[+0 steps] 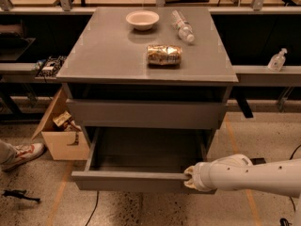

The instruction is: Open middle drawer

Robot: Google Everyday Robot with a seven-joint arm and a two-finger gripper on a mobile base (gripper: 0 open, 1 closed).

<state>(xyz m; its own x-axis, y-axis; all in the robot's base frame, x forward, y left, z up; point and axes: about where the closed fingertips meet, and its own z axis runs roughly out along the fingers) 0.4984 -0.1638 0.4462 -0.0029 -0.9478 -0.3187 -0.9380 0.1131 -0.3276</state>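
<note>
The middle drawer is a wide, shallow grey drawer, pulled out from the grey cabinet toward the camera, and its plain grey interior shows. My gripper is at the right end of the drawer's front, clasped over its top edge. My white arm reaches in from the right, low above the floor. A taller grey front above it is closed.
On the cabinet top lie a white bowl, a plastic bottle and a crumpled snack bag. A cardboard box stands on the floor at the left, and a person's shoe lies beside it. A sanitizer bottle stands on the right shelf.
</note>
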